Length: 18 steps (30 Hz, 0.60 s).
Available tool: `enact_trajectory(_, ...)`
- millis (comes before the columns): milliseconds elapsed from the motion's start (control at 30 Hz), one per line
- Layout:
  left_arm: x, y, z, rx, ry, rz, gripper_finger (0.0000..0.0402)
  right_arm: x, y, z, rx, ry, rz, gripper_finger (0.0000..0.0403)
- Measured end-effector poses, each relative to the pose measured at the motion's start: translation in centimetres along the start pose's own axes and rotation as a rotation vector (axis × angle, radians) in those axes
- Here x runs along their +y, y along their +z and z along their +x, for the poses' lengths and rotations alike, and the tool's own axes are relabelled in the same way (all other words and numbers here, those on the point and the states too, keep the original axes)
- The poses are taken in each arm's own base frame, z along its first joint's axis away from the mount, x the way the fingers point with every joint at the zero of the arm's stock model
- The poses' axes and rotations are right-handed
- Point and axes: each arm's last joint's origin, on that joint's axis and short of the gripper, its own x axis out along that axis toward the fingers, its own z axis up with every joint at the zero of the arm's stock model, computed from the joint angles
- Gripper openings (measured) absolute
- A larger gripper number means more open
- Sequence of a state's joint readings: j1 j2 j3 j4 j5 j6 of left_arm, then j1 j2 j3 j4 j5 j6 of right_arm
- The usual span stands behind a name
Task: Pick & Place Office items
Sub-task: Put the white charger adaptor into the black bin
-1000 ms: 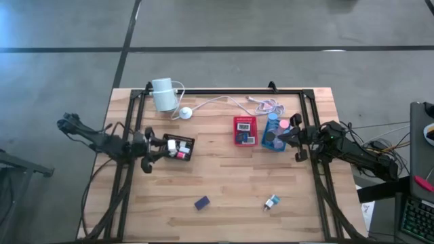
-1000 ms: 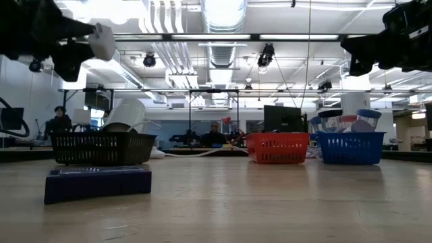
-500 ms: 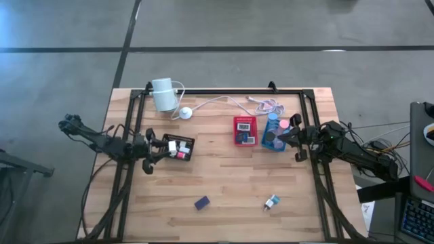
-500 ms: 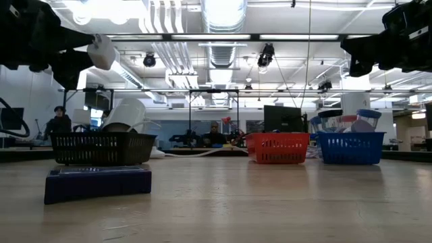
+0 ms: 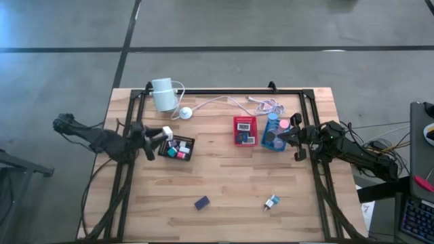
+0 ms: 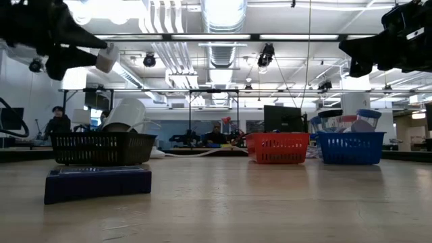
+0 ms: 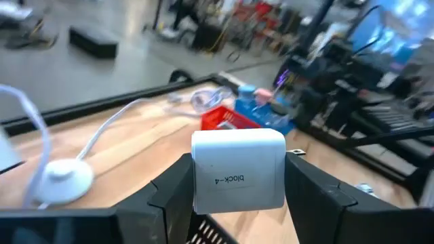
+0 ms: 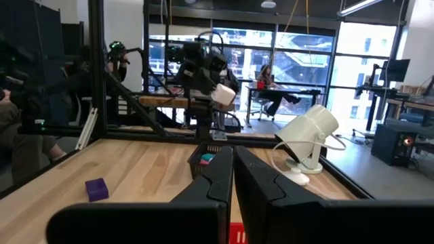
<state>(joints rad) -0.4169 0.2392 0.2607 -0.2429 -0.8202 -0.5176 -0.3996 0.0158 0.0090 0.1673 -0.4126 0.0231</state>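
Note:
My left gripper (image 5: pixel 161 133) is near the table's left side, shut on a white block (image 7: pixel 237 168) printed "block-4". The block is in the air by the far left corner of the black basket (image 5: pixel 187 154), which holds several small white, teal and pink pieces. In the low view the block (image 6: pixel 106 58) is high above the table. A purple piece (image 5: pixel 201 202) and a teal-and-white piece (image 5: pixel 272 201) lie on the wood near the front edge. My right gripper (image 5: pixel 283 137) waits shut at the right, by the blue basket (image 5: pixel 274 133). My left gripper pinches the white block by two opposite side faces (image 7: pixel 198 177) between its two fingers (image 7: pixel 171 195). The fingers come nearly level from the table's left side. The printed face is toward the wrist camera. The block is lifted clear of the table and the basket.
A red basket (image 5: pixel 245 130) stands next to the blue one. A white cylinder (image 5: pixel 163 93) with its cable and round puck (image 5: pixel 184 113) is at the far left. A black frame (image 5: pixel 224 91) runs around the table's edges. Bare wood (image 5: pixel 224 176) fills the middle.
My left gripper has moved a little beside the black basket toward the table's far side and tipped up from slanting down to nearly level. It has rolled a little and stayed shut on the white block, which has gone with it.

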Motion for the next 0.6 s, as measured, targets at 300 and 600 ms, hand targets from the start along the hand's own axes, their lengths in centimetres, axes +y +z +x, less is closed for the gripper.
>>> enact_trajectory(300,-1.8,1.9,2.1,0.391,0.270,0.071,0.0191,0.0,0.0,0.0,-0.001,-0.001,-0.008,0.0011)
enact_trajectory(600,-2.1,-1.2,6.7,0.712,0.420,0.127,0.0191,0.0,0.0,0.0,0.002,-0.002,-0.004,0.0011)
